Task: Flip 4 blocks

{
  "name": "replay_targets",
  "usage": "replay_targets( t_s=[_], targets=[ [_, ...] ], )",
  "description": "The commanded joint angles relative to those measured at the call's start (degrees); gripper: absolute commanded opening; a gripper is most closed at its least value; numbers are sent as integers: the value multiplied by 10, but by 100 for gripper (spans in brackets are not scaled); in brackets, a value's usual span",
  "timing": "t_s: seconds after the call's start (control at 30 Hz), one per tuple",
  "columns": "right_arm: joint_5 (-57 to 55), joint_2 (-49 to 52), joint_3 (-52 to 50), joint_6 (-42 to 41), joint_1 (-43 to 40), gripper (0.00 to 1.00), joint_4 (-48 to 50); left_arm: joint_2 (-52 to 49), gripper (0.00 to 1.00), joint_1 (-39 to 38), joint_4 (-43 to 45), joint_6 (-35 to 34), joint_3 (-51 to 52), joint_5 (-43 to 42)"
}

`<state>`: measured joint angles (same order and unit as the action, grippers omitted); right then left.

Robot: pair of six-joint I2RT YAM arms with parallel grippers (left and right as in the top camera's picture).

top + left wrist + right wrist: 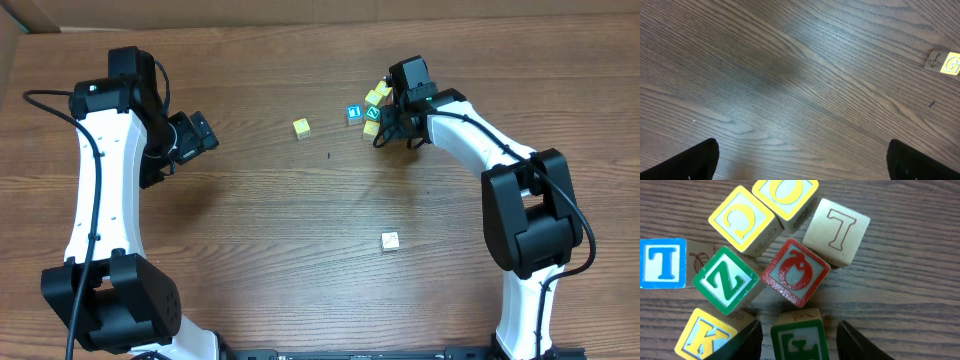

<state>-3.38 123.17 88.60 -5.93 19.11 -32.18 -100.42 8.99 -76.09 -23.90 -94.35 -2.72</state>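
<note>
**Right jaws astride a green block, left jaws spread wide**

Just right of centre, toward the far edge of the desk point(300, 220), the right gripper point(799, 345) is down among a tight cluster of lettered blocks. Its jaws stand partly apart on either side of a green-framed block point(800, 332). A thin dark gap shows on each side of it, so they are open and not pinching it. Just beyond that block sit a red-faced cube point(795, 272) and a green Z block point(725, 280), corner to corner. A yellow K block point(705, 332) lies just beside one of the jaws. Farther back are a yellow C block point(742, 220), a second yellow block point(785, 195) touching it, and a cream L block point(836, 230) close against the red-faced cube. A blue T cube point(662, 262) sits at the edge of the cluster.

Away from the cluster, a lone yellow block point(301, 127) lies toward the middle of the desk. A lone cream block point(390, 241) sits well apart, nearer the arm bases.

The left gripper point(200, 133) hangs over bare wood on the left side, jaws fully spread.
</note>
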Motion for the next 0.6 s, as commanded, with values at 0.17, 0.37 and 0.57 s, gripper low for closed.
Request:
replay_targets(
  t_s=[0.17, 0.37, 0.57],
  targets=[
    [-4, 3, -21, 2, -5, 44, 13, -2, 100, -1, -1, -8, -10, 4],
    [-4, 3, -21, 2, -5, 31, 15, -2, 100, -1, -1, -8, -10, 4],
    [-4, 3, -21, 2, -5, 27, 18, -2, 100, -1, -1, -8, -10, 4]
  ],
)
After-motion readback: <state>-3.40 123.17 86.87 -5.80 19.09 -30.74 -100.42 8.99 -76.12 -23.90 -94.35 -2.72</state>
